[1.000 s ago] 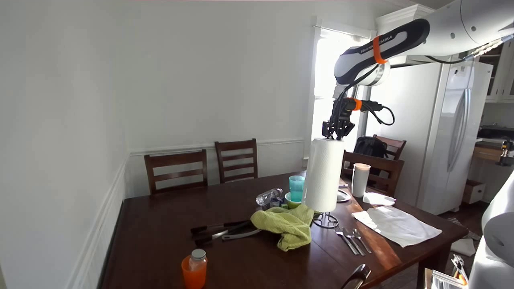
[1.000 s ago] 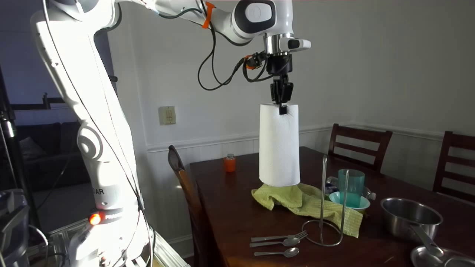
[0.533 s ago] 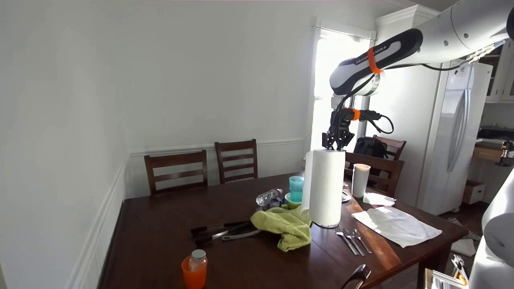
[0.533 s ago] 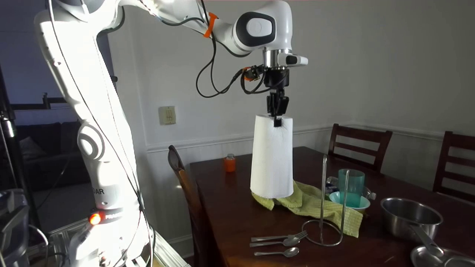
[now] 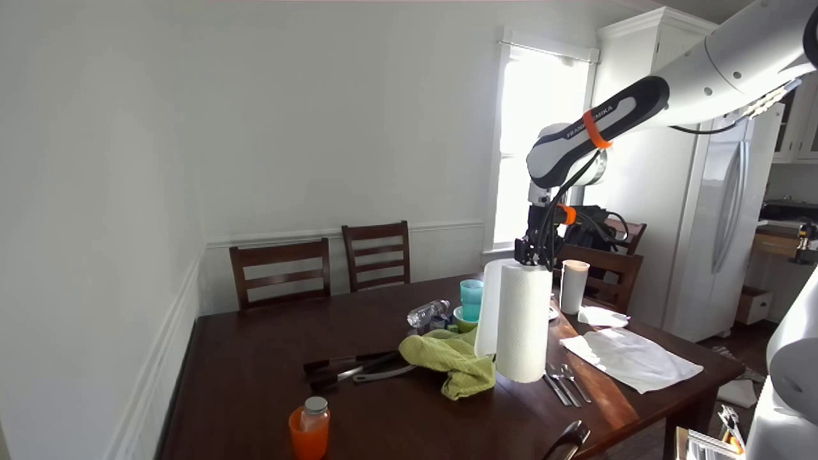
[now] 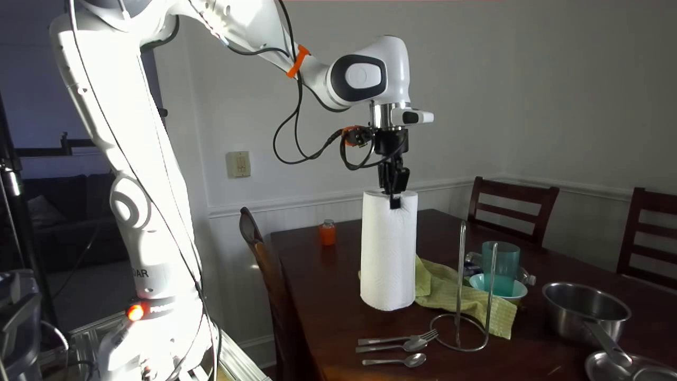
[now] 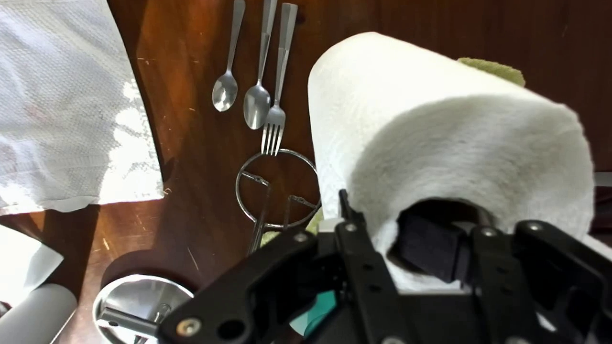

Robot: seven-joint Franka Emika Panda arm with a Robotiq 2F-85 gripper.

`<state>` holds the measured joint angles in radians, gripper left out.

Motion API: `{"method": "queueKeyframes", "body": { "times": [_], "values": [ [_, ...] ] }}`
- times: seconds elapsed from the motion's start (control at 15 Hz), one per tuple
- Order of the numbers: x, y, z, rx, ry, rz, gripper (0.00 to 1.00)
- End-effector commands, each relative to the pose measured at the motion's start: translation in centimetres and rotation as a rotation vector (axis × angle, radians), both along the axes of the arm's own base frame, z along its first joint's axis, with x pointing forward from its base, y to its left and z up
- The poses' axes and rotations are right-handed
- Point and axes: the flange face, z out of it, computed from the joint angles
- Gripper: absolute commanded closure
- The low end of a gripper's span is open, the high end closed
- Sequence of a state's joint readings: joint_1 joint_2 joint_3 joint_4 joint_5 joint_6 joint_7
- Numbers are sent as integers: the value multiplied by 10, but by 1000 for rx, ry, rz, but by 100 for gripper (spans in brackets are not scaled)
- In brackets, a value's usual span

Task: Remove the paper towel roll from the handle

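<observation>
Paper towel roll [image 6: 389, 254] off its wire holder [image 6: 460, 286] (at lower right)
End effector [image 6: 394, 200] pinches the roll; best land it straight, softly.

Home dining area: dark wooden table [image 5: 255, 358], slatted chairs [image 5: 377, 250], white refrigerator [image 5: 671, 255], sofa [image 6: 74, 217] in dim background.

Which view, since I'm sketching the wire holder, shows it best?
An exterior view: the wire holder shows whole, unobstructed. The wrist view shows it from above, partly behind the end effector; in an exterior view, the towel roll mostly hides it.
</observation>
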<state>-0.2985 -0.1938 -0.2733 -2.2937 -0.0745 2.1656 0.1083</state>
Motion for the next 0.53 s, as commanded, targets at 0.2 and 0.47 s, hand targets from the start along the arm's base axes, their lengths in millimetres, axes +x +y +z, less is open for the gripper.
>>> {"method": "queueKeyframes", "body": {
  "times": [0.2,0.47],
  "values": [
    [-18,7,-25,-26,-22,16,95],
    [-25,6,-33,-46,2,35,95]
  ]
}}
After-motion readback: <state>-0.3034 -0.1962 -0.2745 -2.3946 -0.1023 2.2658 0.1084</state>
